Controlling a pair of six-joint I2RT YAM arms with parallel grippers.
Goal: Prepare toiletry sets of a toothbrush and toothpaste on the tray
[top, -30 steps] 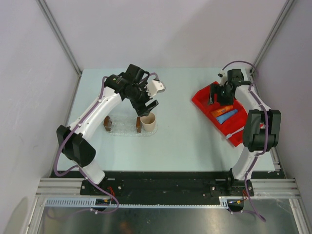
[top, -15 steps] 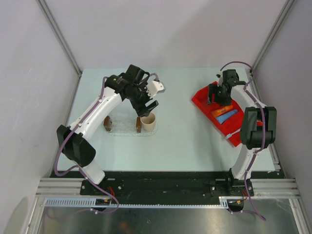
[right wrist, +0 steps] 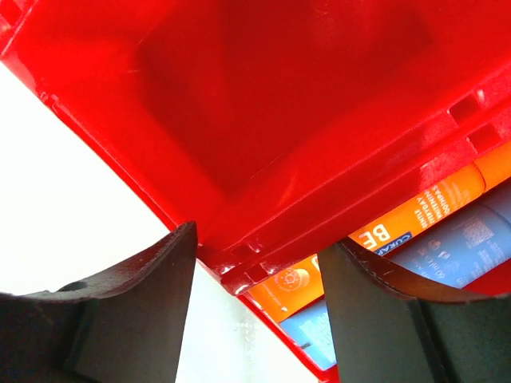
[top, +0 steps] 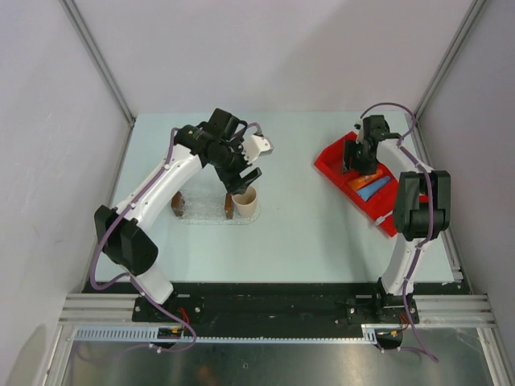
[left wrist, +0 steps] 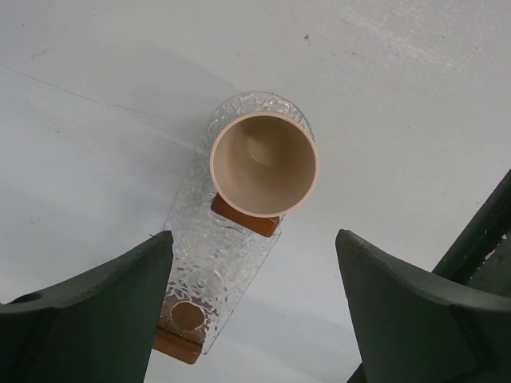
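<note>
The orange toothpaste tube (top: 366,178) and the blue toothpaste tube (top: 372,191) lie side by side in the red bin (top: 330,166). In the right wrist view, the orange tube (right wrist: 399,231) and the blue tube (right wrist: 455,247) show behind a bin divider. My right gripper (top: 355,157) is open and empty, low over the bin (right wrist: 263,96), its jaws (right wrist: 257,239) straddling the divider at the bin's edge. The clear bumpy tray (top: 201,211) rests on brown blocks. My left gripper (top: 241,166) is open and empty above the tray (left wrist: 215,247). A white toothbrush shows in the red bin.
A beige cup (top: 245,201) stands upright and empty at the tray's right end; it also shows in the left wrist view (left wrist: 263,163). The red bin lies diagonally at the right, near the frame post. Grey walls enclose the table.
My right gripper has shifted a little to the left along the red bin, toward its far compartment. The left arm has barely moved.
</note>
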